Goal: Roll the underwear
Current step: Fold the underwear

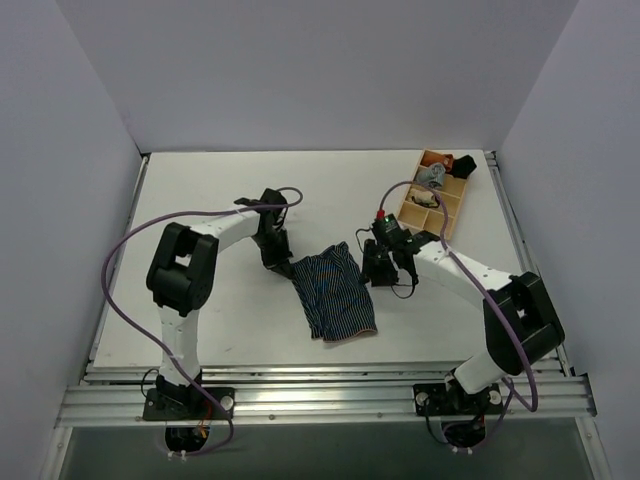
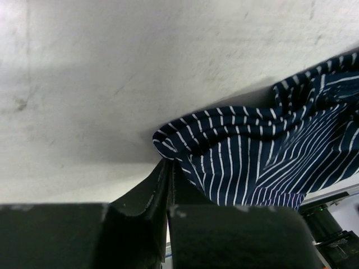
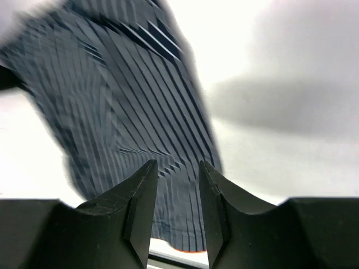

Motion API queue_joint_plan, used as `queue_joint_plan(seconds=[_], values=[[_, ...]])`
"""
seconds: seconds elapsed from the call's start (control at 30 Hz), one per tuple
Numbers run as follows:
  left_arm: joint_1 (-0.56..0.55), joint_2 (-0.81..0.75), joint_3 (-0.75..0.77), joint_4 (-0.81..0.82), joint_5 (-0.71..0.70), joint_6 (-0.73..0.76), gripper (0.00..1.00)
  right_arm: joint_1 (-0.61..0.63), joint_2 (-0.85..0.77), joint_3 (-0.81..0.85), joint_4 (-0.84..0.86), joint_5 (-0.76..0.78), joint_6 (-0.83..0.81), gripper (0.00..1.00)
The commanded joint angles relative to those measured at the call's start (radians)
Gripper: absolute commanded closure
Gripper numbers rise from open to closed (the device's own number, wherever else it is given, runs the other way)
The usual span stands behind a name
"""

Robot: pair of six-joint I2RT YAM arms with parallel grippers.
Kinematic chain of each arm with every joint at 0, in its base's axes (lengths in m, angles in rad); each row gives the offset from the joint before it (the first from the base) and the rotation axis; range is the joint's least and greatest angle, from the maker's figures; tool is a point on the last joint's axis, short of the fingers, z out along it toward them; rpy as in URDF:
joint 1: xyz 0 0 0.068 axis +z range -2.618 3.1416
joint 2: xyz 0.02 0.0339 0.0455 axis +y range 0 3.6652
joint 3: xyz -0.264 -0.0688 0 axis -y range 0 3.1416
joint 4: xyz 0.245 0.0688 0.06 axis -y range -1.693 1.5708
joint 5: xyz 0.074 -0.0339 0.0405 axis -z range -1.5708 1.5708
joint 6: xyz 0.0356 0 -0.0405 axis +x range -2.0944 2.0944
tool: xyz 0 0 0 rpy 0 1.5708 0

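Underwear [image 1: 335,295] lies spread, unrolled, on the table [image 1: 200,200] between two tools. The left tool [image 2: 168,171] is clamped on a raised corner, while the right tool [image 3: 176,168] hovers above the cloth, fingers apart. Rolling looks not yet begun.

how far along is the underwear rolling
Done: nothing rolled yet. The underwear lies spread out and mostly flat on the table. In hand: the left tool looks shut on one raised corner, and the right tool is open, poised at the opposite edge. Left: the whole roll.
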Motion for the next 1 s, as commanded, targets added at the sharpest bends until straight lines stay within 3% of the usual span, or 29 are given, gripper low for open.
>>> queue_joint_plan(seconds=[0.0, 0.07, 0.13, 0.2, 0.27, 0.43, 0.77, 0.97], values=[[0.0, -0.106, -0.049, 0.031, -0.043, -0.044, 0.92, 0.029, -0.003, 0.131, -0.039, 0.043, -0.035, 0.68], [0.002, -0.159, -0.066, 0.045, -0.055, -0.061, 0.85, 0.048, 0.05, 0.164, -0.04, 0.04, -0.04, 0.68], [0.003, -0.173, -0.05, 0.061, -0.046, -0.035, 0.72, 0.062, 0.088, 0.194, -0.049, 0.037, -0.037, 0.69], [0.003, -0.155, 0.015, 0.054, -0.014, -0.007, 0.62, 0.078, 0.096, 0.191, -0.042, 0.031, -0.029, 0.69], [0.003, -0.1, 0.076, 0.008, 0.007, 0.03, 0.58, 0.083, 0.09, 0.162, -0.034, 0.029, -0.01, 0.69], [-0.004, -0.023, 0.214, -0.069, 0.044, 0.067, 0.56, 0.082, 0.064, 0.095, -0.014, 0.027, 0.0, 0.69], [-0.008, 0.037, 0.224, -0.152, 0.004, 0.114, 0.57, 0.068, 0.042, 0.024, 0.009, 0.021, 0.005, 0.69], [-0.015, 0.048, 0.191, -0.112, 0.041, 0.105, 0.57, 0.065, 0.053, -0.016, 0.034, 0.02, 0.01, 0.69]])
